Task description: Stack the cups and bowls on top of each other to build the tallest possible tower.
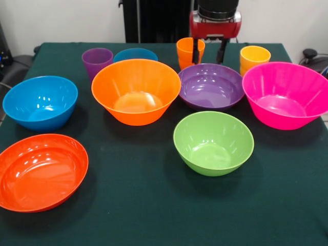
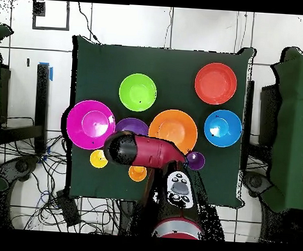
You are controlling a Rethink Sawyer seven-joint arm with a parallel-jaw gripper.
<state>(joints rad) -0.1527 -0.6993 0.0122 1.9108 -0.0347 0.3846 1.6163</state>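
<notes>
Bowls lie spread singly across the green table, none nested, so you are looking at a tower not yet begun; the purple bowl sits rim to rim between the pink and orange ones, which I judge leaves you a tighter approach there from above.

Count them in the front view. Seven bowls: the large pink bowl at the right, the purple bowl just left of it, the large orange bowl in the middle, the green bowl nearer the camera, the blue bowl at the left, the shallow red-orange bowl at the near left, and the small blue bowl far back, half hidden behind the orange one. Three cups stand upright along the far row: the purple cup, the orange cup and the yellow cup.

The gripper hangs at the far side, its dark fingers spread apart and holding nothing, one beside the orange cup, above the far rim of the purple bowl. From overhead the arm covers that spot, so you cannot confirm there whether a finger touches the cup.

The pink bowl, widest of all, looks the natural base.
</notes>
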